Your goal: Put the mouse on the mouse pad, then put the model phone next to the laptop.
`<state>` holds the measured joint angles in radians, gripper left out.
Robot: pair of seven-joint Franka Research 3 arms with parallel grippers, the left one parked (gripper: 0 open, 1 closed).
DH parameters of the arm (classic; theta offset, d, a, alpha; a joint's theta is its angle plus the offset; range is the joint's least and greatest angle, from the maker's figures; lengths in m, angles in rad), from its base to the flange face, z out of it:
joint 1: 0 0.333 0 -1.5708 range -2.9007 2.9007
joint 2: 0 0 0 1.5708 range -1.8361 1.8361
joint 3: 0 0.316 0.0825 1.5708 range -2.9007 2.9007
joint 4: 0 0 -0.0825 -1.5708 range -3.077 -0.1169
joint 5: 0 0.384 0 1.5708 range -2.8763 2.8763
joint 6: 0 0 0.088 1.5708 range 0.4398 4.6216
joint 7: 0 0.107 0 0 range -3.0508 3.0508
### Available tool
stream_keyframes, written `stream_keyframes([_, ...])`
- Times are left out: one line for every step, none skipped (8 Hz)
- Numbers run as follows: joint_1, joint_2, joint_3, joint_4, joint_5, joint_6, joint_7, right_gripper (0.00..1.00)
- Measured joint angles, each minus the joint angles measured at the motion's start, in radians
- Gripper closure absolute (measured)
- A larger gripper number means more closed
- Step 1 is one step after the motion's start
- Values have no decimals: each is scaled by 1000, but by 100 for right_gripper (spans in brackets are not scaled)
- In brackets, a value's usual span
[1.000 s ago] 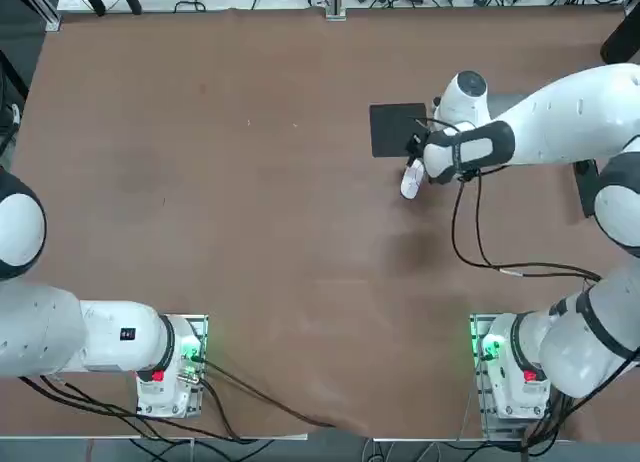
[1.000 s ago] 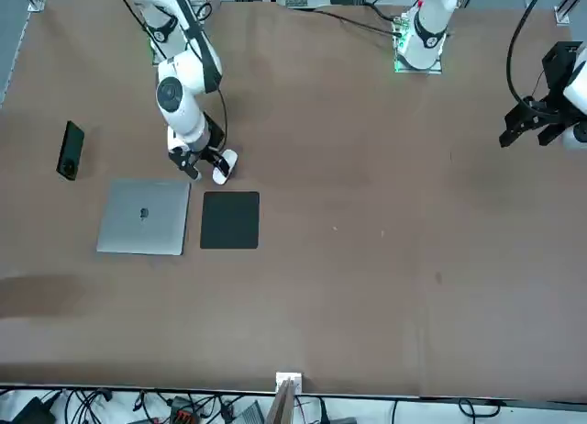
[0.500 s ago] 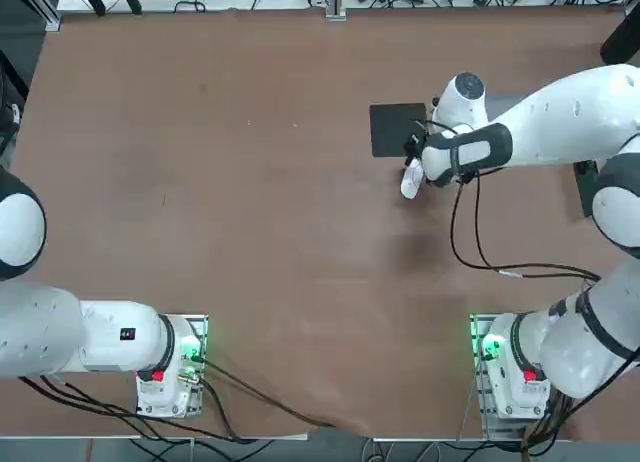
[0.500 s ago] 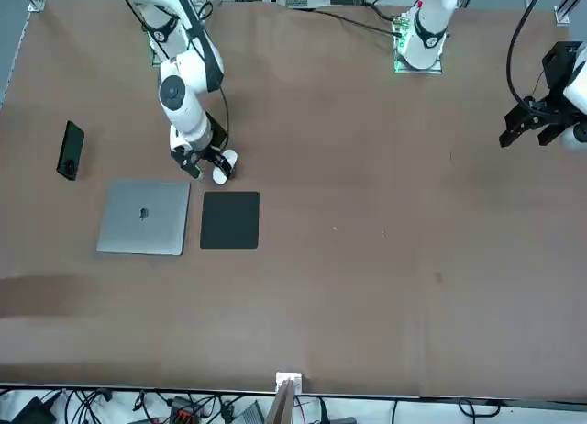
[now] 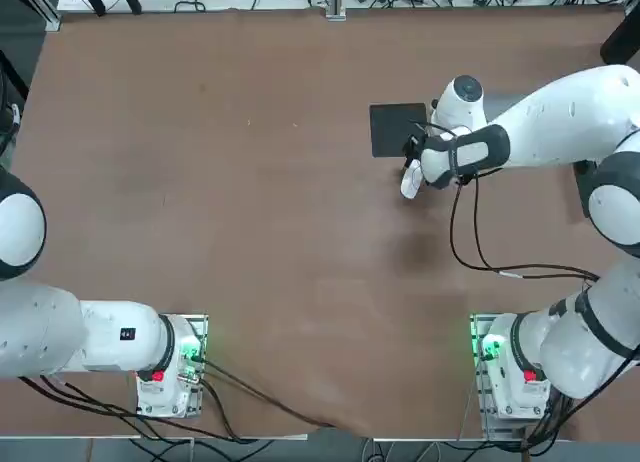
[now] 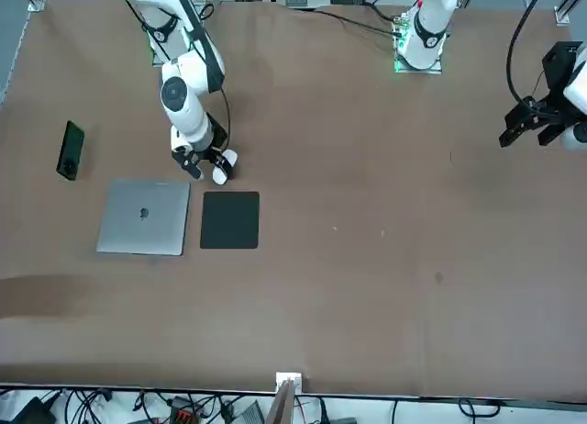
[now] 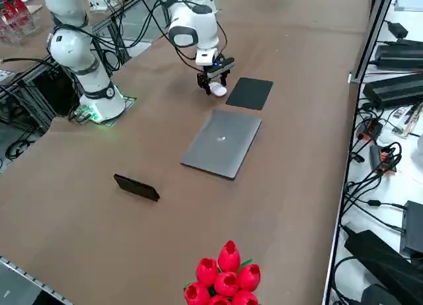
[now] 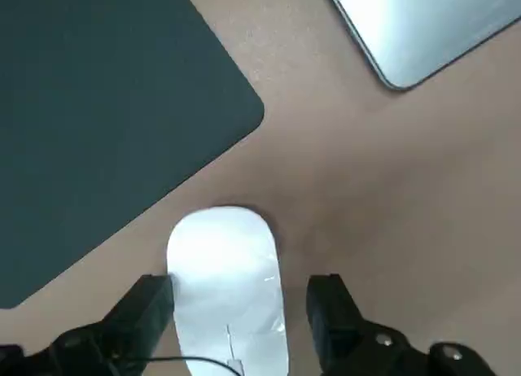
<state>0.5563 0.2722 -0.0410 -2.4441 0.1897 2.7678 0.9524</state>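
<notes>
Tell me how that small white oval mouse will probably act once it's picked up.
The smooth white oval mouse looks hard-shelled, so it should stay stiff when squeezed. Its glossy, rounded surface may be a bit slippery. Lying low and flat on the brown table, it seems unlikely to tip.

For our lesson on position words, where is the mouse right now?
In the right wrist view, the mouse is on the bare tabletop between the open fingers of the right pincer, just off the mouse pad.
</notes>
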Motion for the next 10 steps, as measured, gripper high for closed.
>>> stream_keyframes([0,0,0,0,0,1,1,0])
stream_keyframes([1,0,0,0,0,3,3,0])
stream_keyframes([4,0,0,1,1,3,4,0])
stream_keyframes([8,0,0,1,2,4,6,0])
stream_keyframes([10,0,0,1,2,5,9,0])
stream_keyframes([10,0,0,2,2,6,10,0])
stream_keyframes([10,0,0,2,3,6,10,0])
stream_keyframes([11,1,0,2,3,6,10,0])
stream_keyframes([14,3,0,2,5,11,10,0])
stream_keyframes([17,5,0,2,15,21,11,0])
